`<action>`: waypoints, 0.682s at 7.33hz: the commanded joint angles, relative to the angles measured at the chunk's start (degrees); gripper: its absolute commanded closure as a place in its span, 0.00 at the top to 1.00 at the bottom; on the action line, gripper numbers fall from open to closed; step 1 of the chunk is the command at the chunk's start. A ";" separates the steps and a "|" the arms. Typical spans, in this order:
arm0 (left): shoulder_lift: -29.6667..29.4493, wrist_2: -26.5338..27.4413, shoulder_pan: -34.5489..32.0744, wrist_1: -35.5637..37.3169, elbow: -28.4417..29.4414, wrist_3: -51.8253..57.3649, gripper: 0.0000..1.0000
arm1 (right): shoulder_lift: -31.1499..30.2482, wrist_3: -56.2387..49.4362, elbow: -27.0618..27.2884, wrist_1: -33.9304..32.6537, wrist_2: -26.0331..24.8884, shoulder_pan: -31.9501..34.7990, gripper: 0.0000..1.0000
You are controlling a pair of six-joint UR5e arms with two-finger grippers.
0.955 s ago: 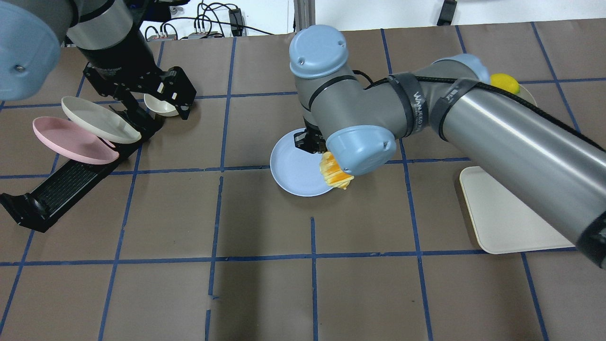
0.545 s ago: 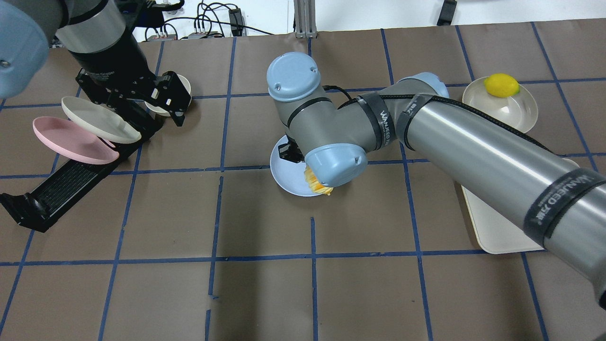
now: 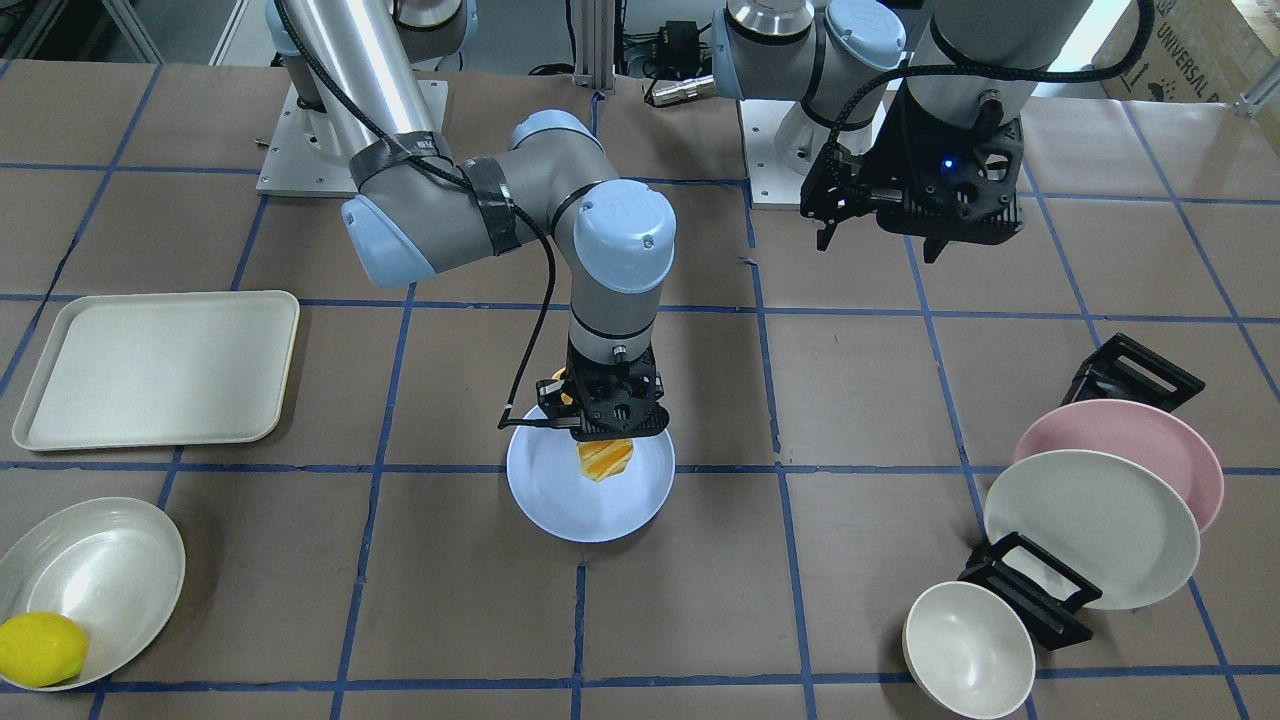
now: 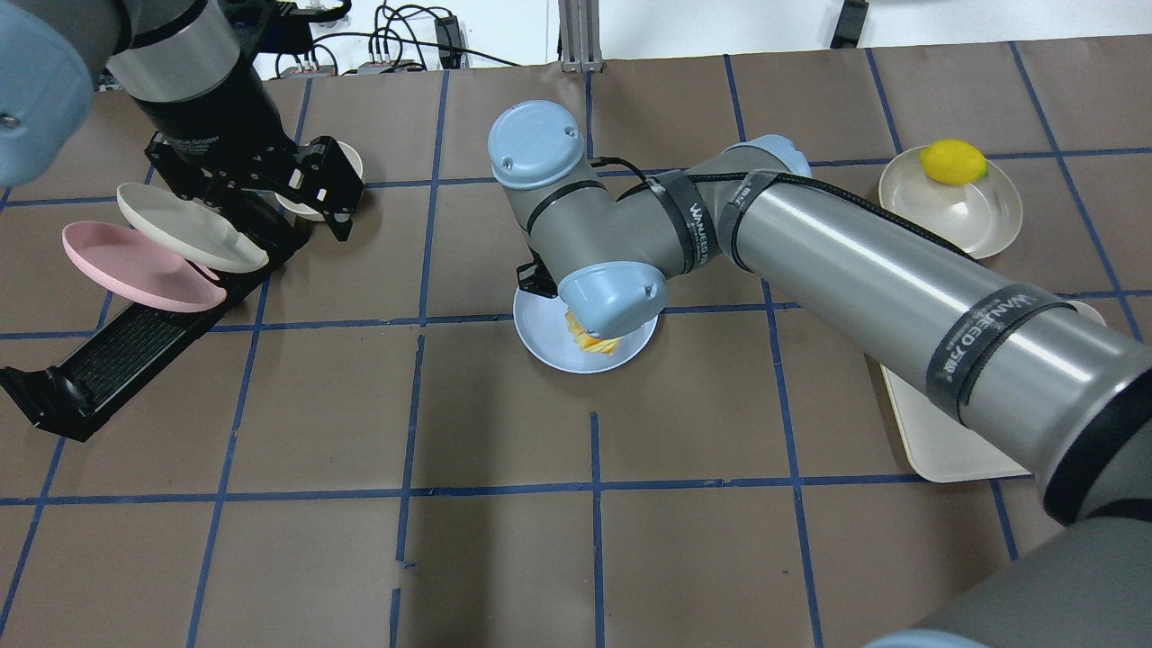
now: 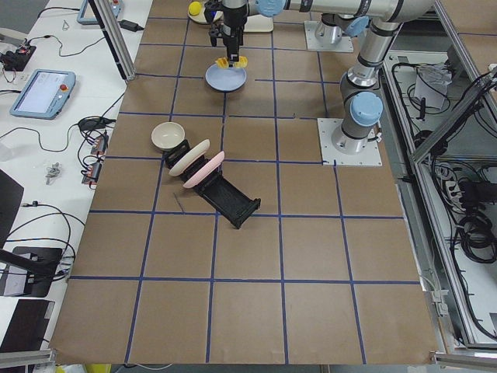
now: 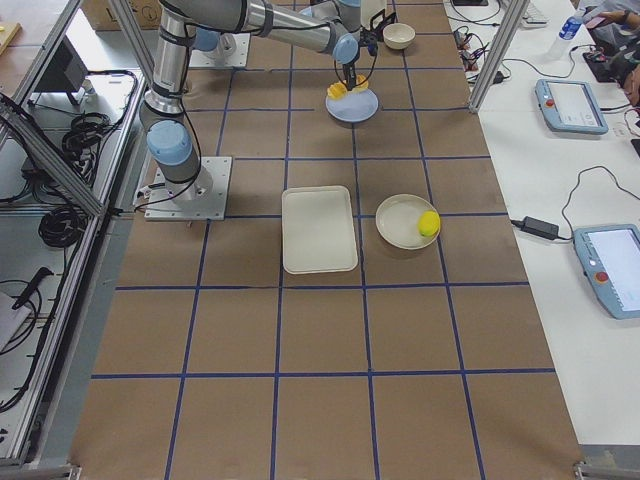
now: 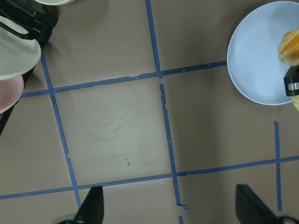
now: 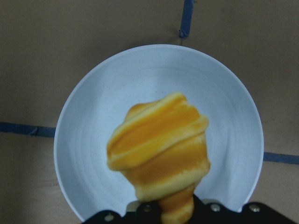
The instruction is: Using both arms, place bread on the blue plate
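The bread (image 3: 605, 458), ridged with orange and cream stripes, lies about level in my right gripper (image 3: 606, 432), which is shut on its middle. It is just over the middle of the blue plate (image 3: 560, 500). The right wrist view shows the bread (image 8: 159, 149) centred over the plate (image 8: 93, 140). In the overhead view my wrist covers most of the bread (image 4: 596, 343) and part of the plate (image 4: 540, 337). My left gripper (image 3: 880, 245) is open and empty, raised near the dish rack; its fingertips (image 7: 91, 210) stand wide apart.
A black dish rack (image 4: 135, 342) at my left holds a pink plate (image 4: 135, 270) and a cream plate (image 4: 184, 227), with a small bowl (image 3: 968, 650) beside it. At my right lie a cream tray (image 3: 155, 365) and a bowl (image 4: 976, 211) with a lemon (image 4: 952, 162).
My right arm has carried the bread leftward from the plate's right edge to over its middle. The left gripper shifted slightly and stayed open.
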 commanded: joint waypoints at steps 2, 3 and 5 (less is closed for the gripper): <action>-0.80 -0.03 -0.03 2.28 0.00 -0.83 1.00 | 2.86 -0.46 0.37 -3.71 -1.55 0.00 0.33; -0.80 -0.03 -0.03 2.20 0.00 -2.32 1.00 | 3.48 -0.37 0.29 -3.81 -1.74 0.00 0.56; -0.89 -0.03 -0.03 2.20 0.00 -2.51 1.00 | 3.58 -0.63 0.63 -3.81 -3.06 0.09 0.81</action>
